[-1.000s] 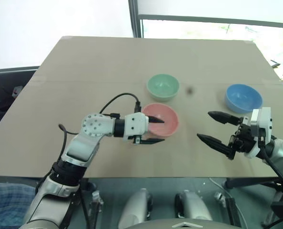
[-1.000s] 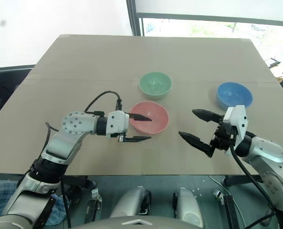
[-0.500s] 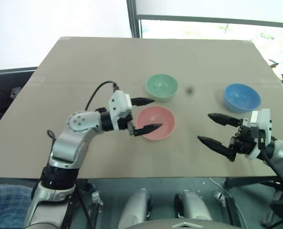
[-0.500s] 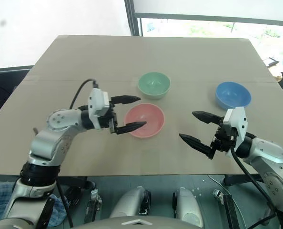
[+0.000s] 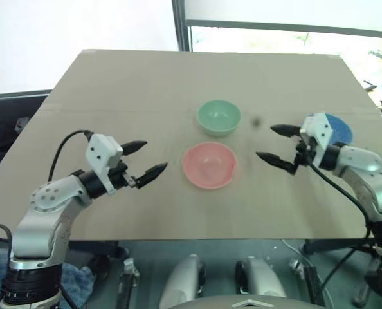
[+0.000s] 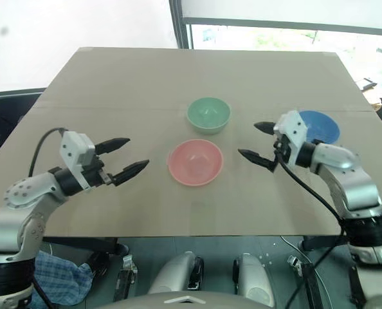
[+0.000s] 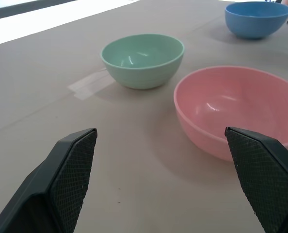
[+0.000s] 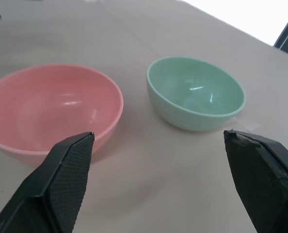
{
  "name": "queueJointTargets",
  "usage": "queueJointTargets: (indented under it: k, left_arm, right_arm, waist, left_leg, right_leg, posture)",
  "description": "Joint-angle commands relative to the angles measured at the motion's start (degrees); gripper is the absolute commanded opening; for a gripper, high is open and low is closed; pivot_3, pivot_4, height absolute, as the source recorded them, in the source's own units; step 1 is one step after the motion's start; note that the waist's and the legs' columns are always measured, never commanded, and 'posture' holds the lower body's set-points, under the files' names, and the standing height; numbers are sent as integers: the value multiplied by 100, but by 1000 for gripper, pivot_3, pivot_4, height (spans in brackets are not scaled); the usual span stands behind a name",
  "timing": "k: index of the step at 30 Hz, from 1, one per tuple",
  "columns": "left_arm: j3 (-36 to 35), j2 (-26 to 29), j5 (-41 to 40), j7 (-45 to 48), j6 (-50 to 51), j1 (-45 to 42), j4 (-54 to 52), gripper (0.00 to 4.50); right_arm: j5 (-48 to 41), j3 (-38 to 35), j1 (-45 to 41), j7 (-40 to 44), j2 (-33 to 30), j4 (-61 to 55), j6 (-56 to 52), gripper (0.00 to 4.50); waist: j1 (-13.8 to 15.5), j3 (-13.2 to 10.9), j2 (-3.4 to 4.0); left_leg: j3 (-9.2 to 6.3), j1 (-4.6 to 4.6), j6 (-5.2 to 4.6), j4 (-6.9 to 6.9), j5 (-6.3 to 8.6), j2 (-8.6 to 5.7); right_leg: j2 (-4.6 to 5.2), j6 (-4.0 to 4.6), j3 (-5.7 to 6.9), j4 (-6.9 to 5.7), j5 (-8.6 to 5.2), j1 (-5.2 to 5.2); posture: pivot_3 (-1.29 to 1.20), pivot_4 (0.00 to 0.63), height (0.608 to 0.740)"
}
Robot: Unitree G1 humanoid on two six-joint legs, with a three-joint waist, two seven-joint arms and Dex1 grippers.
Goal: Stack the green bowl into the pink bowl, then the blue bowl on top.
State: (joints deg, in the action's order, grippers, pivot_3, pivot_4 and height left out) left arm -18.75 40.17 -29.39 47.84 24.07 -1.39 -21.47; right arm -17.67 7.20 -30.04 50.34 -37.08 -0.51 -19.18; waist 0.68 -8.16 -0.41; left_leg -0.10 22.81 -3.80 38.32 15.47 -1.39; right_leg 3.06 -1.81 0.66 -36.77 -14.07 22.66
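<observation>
Left pincer point(image 5: 146, 159) wide, empty; right pincer point(image 5: 273, 143) wide, empty

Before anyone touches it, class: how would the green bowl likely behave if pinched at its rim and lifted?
The green bowl looks stiff and thin-walled, so probably light. Its glossy, smooth surface may slip between pads. Sitting upright on a narrow base, it might tip if nudged at the rim.
</observation>
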Motion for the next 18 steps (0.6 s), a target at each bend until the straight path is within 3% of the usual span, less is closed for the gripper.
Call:
queueJointTargets:
  k: [1,11,18]
  left_arm:
    - [-366,99,-310,44,38,156,-362,4479]
    - [-467,40,-485,-15,6,661,-720,4479]
    - [-462,42,-516,-71,-17,715,-745,4479]
  right_arm:
    - [787,497,-820,-124,273,825,192,4500]
    - [1856,1109,-2883,-201,1494,3183,694,4500]
    - [2464,1433,-3441,-136,1956,4216,1363,4500]
  waist:
    - [-12,0,0]
    - [-83,-1,2]
    - [-174,-3,6]
  left_leg:
    - [1,0,0,0,0,0]
    - [-1,6,5,-15,0,-8]
    - [-1,2,17,-27,-7,-9]
  right_leg:
    - [0,4,-1,1,-2,0]
    - [3,-5,1,6,4,8]
    - [1,-5,0,-2,5,18]
  posture:
    - [0,150,740]
    - [0,150,740]
    - [0,150,740]
